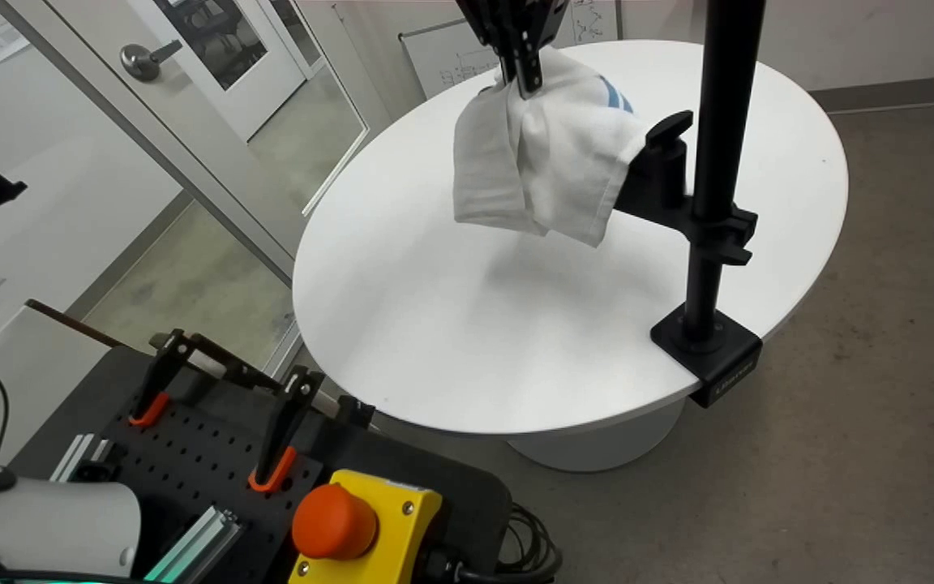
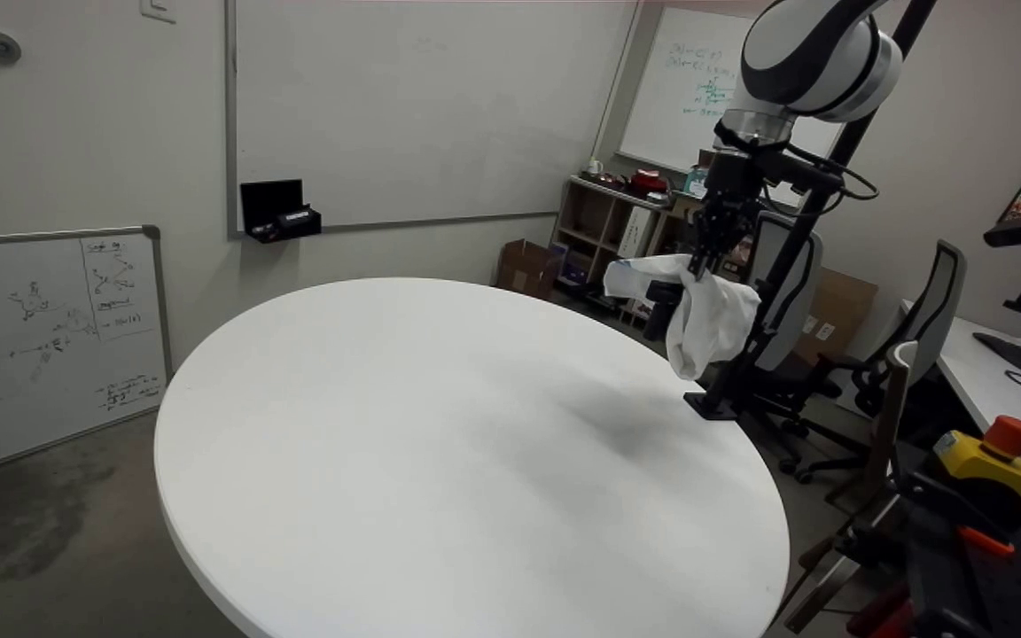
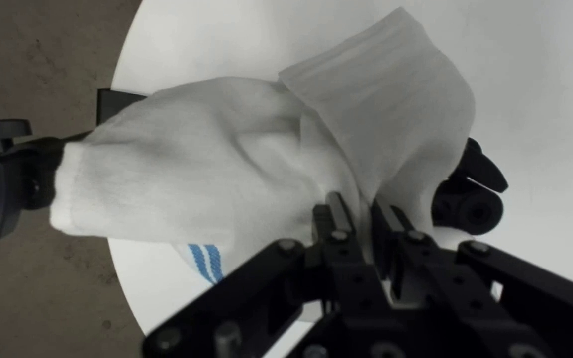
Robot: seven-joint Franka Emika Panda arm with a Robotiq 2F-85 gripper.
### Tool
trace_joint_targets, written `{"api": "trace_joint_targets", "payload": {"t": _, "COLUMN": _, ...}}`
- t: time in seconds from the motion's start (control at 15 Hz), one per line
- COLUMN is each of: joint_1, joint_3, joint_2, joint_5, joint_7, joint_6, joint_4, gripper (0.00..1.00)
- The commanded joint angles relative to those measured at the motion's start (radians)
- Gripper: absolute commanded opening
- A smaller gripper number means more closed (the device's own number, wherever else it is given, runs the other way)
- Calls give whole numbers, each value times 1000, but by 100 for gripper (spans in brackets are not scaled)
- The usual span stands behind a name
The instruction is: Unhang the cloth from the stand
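The white cloth (image 1: 568, 154) with blue stripes hangs in folds over the side arm (image 1: 653, 191) of the black stand (image 1: 718, 154). It also shows in an exterior view (image 2: 713, 323) and in the wrist view (image 3: 177, 159). My gripper (image 1: 519, 85) is above the side arm, its fingers pointing down. In the wrist view the fingers (image 3: 357, 206) are close together with a pinched fold of cloth between them. The stand's dark knob end (image 3: 470, 204) sticks out beside the cloth there. The cloth hides most of the side arm.
The stand's base (image 1: 706, 349) is clamped to the edge of a round white table (image 1: 451, 341). The pole rises beside the gripper. A dark cart with a yellow box and red button (image 1: 370, 519) stands nearby. A whiteboard (image 2: 41, 346) leans on the wall.
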Motion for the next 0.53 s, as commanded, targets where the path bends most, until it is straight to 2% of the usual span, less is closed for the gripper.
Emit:
{"api": "trace_joint_targets", "payload": {"t": 0.0, "joint_1": -13, "joint_3": 31, "joint_2": -116, "joint_5": 66, "joint_7": -30, "joint_6": -67, "joint_4": -27, "gripper": 4}}
{"api": "trace_joint_targets", "payload": {"t": 0.27, "joint_1": 1, "joint_3": 52, "joint_2": -246, "joint_5": 125, "joint_7": -107, "joint_6": -141, "joint_4": -55, "gripper": 4}}
{"api": "trace_joint_targets", "payload": {"t": 0.47, "joint_1": 24, "joint_3": 60, "joint_2": -333, "joint_5": 154, "joint_7": -160, "joint_6": -241, "joint_4": -78, "gripper": 4}}
